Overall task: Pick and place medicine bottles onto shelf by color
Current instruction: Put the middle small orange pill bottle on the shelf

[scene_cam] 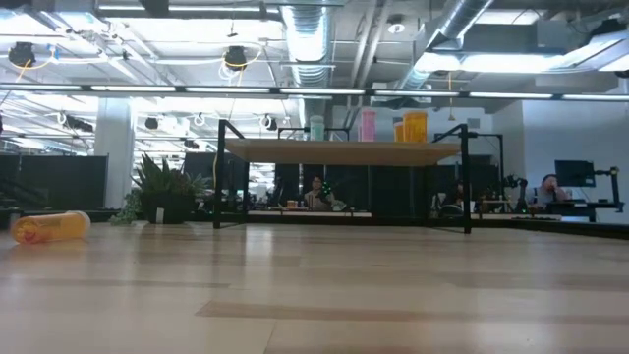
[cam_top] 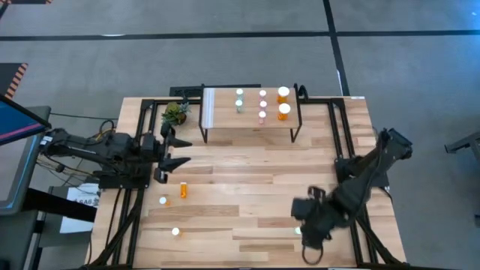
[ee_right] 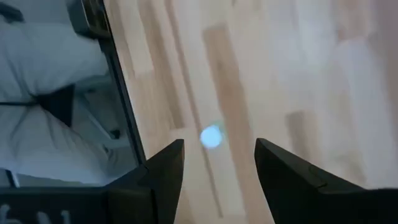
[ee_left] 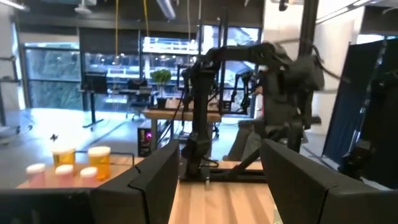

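You've got seven white-capped vials on light-wood shelf [cam_top: 251, 120]; four left on table. Right gripper [ee_right: 217, 155] spread over teal vial [ee_right: 211, 136]; left gripper [cam_top: 174, 151] spread, empty.

The shelf [cam_top: 247, 127] stands at the table's [cam_top: 247, 180] far edge, with a potted plant [cam_top: 175, 113] just to its left. On it, seven bottles [cam_top: 262, 103] stand in three rows toward its right end. On the table's left part a bottle [cam_top: 183, 190] lies on its side, a second [cam_top: 163, 200] beside it, a third [cam_top: 175, 232] nearer the front edge. Another bottle [ee_right: 211, 137] sits front right, under the right gripper [ee_right: 217, 155].
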You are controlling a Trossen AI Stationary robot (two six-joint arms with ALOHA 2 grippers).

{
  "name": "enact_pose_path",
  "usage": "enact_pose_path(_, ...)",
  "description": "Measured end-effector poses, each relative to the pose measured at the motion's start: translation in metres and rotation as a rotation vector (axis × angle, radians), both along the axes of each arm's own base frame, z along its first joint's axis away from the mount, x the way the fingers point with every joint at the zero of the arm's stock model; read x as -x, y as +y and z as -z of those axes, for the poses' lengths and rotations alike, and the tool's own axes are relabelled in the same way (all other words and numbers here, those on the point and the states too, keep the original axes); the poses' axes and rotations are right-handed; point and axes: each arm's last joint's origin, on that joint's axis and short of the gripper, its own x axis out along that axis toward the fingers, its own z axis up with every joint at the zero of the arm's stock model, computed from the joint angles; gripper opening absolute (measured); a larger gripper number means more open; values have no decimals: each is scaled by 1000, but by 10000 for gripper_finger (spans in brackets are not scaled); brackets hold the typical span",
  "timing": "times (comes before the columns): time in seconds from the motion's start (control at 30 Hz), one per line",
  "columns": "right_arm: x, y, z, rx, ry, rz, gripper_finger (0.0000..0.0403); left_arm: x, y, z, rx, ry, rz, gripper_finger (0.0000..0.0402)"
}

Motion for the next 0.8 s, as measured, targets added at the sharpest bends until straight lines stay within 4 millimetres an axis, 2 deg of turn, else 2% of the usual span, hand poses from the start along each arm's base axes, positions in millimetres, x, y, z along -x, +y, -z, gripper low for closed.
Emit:
enact_pose_path(0.17,5,34,29,37,115,56,219,-13,-3,7,9,-15,-45,212)
enact_pose_path(0.37,-1,58,55,49,149,34,219,-38,-9,17,26,-13,-4,212)
enact_pose_path(0.57,-3,59,66,-19,93,34,219,-57,-14,23,34,-41,14,212)
enact_pose_path(0.8,4,53,85,11,121,43,219,-61,-15,27,26,-21,31,212)
